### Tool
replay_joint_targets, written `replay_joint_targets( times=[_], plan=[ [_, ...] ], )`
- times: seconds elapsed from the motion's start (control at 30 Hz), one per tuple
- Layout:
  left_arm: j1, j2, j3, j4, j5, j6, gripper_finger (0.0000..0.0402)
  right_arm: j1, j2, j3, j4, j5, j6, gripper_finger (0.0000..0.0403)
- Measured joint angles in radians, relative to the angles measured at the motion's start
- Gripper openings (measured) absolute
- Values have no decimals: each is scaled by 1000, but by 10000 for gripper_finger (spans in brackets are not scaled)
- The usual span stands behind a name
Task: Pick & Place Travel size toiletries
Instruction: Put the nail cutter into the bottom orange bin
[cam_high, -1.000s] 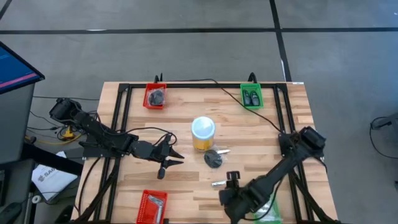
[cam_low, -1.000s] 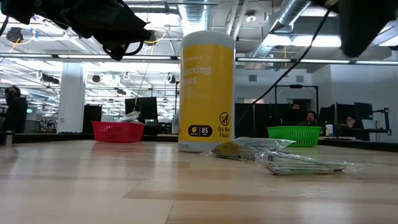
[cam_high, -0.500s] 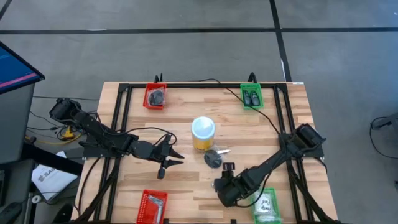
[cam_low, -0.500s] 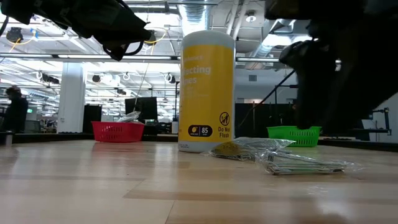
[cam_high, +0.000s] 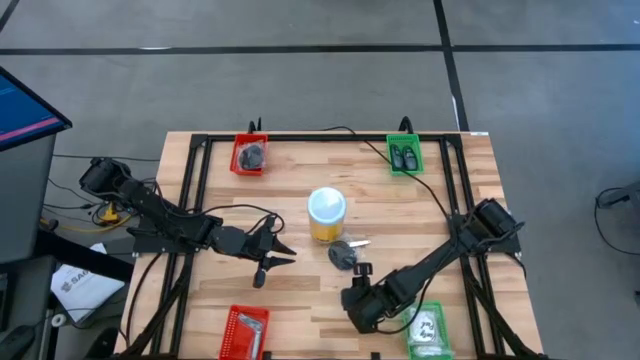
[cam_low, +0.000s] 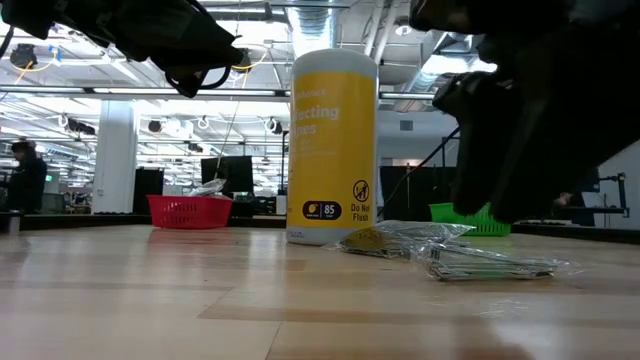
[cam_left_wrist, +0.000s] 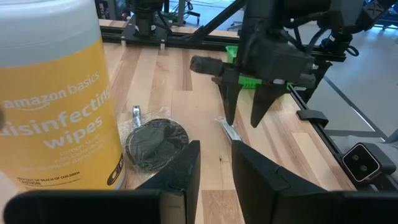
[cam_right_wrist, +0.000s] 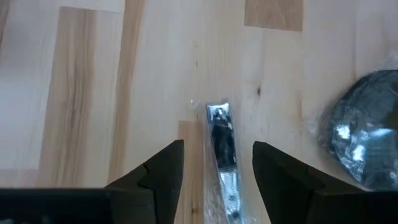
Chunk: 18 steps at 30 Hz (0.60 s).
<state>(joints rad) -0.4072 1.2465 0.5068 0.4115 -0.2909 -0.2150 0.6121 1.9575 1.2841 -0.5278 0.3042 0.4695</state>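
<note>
Silvery packet (cam_right_wrist: 224, 158) lies between the right gripper's (cam_right_wrist: 216, 163) spread jaws, beside the yellow jar (cam_high: 326, 215); left gripper (cam_high: 272, 256) waits beyond that jar, jaws slightly apart.

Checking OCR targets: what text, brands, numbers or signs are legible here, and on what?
"amazon basics disinfecting wipes": yellow cylindrical wipes canister with pale lid.
"85" and "Do Not Flush", with a round no-flush sign: the same canister's lower label in the low view.
Unclear handwriting on a white label: clear packet in the green plastic tray.
Canister's fine print: too small to read.
</note>
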Motion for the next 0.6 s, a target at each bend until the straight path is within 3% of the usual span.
replay_joint_targets(
  times=[0.6],
  plan=[
    [0, 0, -17, -1, 0, -2, 84, -21, 58, 0, 12, -18, -9, 164]
  ],
)
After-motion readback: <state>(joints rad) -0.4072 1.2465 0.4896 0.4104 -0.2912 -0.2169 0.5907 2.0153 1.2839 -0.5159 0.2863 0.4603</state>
